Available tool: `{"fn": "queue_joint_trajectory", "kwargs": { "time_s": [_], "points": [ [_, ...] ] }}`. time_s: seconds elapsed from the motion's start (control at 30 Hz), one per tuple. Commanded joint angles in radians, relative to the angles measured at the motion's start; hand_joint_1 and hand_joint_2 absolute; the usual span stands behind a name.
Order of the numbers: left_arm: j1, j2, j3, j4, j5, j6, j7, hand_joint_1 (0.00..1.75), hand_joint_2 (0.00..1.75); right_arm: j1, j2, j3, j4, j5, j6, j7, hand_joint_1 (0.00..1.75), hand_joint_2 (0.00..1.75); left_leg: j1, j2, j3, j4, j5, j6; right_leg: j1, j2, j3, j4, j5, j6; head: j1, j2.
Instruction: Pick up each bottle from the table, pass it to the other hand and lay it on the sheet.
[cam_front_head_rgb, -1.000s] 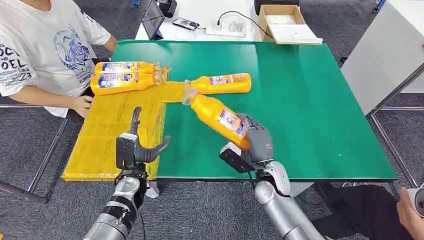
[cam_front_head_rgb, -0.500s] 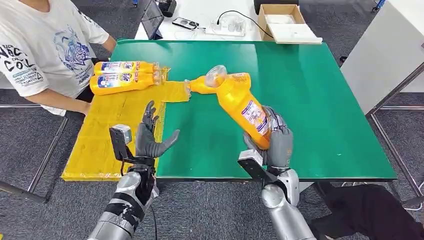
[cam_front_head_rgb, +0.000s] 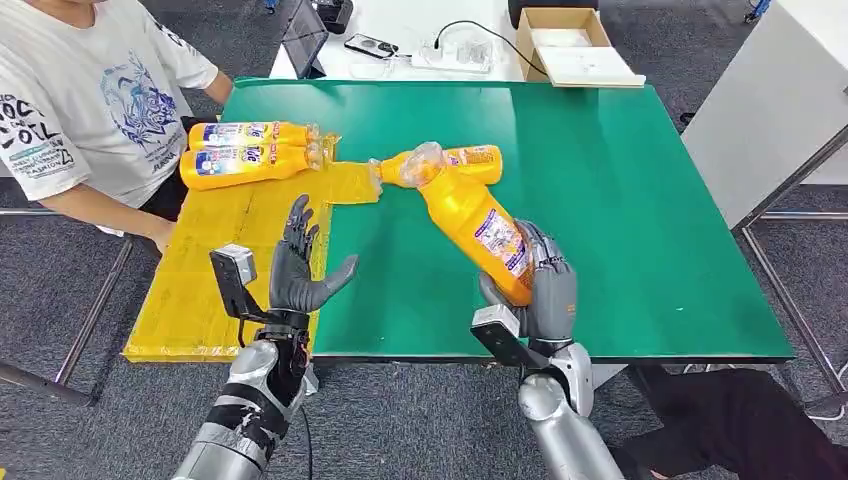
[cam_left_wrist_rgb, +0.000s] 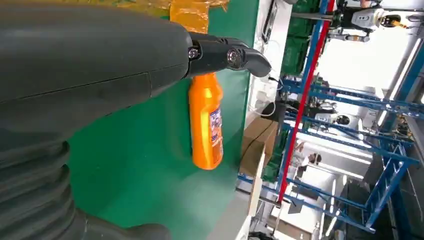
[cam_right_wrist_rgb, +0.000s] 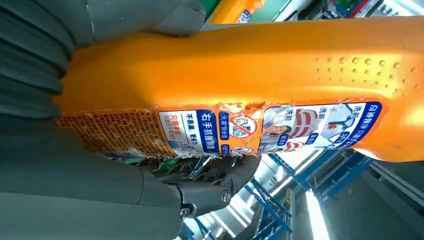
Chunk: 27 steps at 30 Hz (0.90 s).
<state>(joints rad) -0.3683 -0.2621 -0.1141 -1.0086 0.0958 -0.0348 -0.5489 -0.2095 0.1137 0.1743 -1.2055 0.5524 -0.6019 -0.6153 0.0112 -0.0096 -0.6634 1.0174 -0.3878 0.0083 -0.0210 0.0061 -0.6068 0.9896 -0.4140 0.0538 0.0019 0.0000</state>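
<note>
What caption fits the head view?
Right robot hand lifts an orange bottle toward the open left robot hand.

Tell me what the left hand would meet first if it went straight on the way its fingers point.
Probably nothing close by on the table; the left hand would pass above the lying bottles; depth is unclear.

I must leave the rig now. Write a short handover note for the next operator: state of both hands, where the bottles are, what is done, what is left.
Right hand: grips the lifted bottle by its lower end, above the green table, cap end tilted away from the robot.
Left hand: open, holds nothing, raised at the edge of the yellow sheet.
Done: two bottles lie side by side on the sheet's far end.
Left: pass the lifted bottle to the left hand and lay it on the sheet; then the last bottle, lying on the table.
</note>
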Motion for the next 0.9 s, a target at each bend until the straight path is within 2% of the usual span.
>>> {"fn": "queue_joint_trajectory", "kwargs": {
  "time_s": [0.03, 0.27, 0.37, 0.53, 0.7, 0.9],
  "points": [
    [0.012, 0.003, -0.109, -0.034, 0.093, -0.179, 0.045, 0.00, 1.75, -0.051, 0.053, 0.026, 0.145, -0.067, 0.034, -0.083, 1.75, 1.75, 0.001, 0.002, 0.006, 0.000, -0.003, 0.000, 0.002, 0.001, 0.005, -0.001, -0.001, -0.003, 0.000, 0.000],
    [-0.031, -0.008, -0.162, 0.074, 0.169, -0.293, 0.072, 0.00, 1.75, -0.160, 0.076, 0.162, 0.240, -0.054, -0.033, -0.083, 1.75, 1.75, 0.000, 0.007, 0.005, 0.001, -0.003, 0.000, 0.001, 0.005, 0.003, 0.000, -0.001, -0.003, 0.000, 0.000],
    [-0.043, -0.014, -0.182, 0.104, 0.183, -0.318, 0.063, 0.00, 1.75, -0.188, 0.092, 0.220, 0.297, -0.054, -0.031, -0.083, 1.75, 1.75, 0.000, 0.003, 0.002, 0.000, -0.001, 0.000, 0.001, 0.002, 0.001, 0.000, 0.000, -0.002, 0.000, 0.000],
    [-0.047, -0.016, -0.196, 0.120, 0.204, -0.337, 0.068, 0.00, 1.75, -0.195, 0.093, 0.292, 0.366, -0.048, -0.044, -0.083, 1.75, 1.75, 0.001, 0.003, 0.006, -0.001, -0.002, 0.000, 0.002, 0.001, 0.006, -0.001, -0.002, -0.003, 0.000, 0.000],
    [-0.048, -0.016, -0.206, 0.132, 0.211, -0.351, 0.070, 0.00, 1.75, -0.196, 0.099, 0.327, 0.401, -0.062, -0.035, -0.083, 1.75, 1.75, 0.000, 0.002, 0.004, -0.001, -0.001, 0.000, 0.001, 0.000, 0.003, -0.001, -0.001, -0.002, 0.000, 0.000],
    [-0.070, -0.022, -0.206, 0.165, 0.220, -0.334, 0.059, 0.00, 1.75, -0.170, 0.108, 0.443, 0.445, -0.093, 0.050, -0.083, 1.75, 1.75, 0.000, 0.001, 0.004, -0.001, -0.001, 0.000, 0.001, 0.000, 0.003, -0.001, -0.001, -0.002, 0.000, 0.000]
  ]
}}
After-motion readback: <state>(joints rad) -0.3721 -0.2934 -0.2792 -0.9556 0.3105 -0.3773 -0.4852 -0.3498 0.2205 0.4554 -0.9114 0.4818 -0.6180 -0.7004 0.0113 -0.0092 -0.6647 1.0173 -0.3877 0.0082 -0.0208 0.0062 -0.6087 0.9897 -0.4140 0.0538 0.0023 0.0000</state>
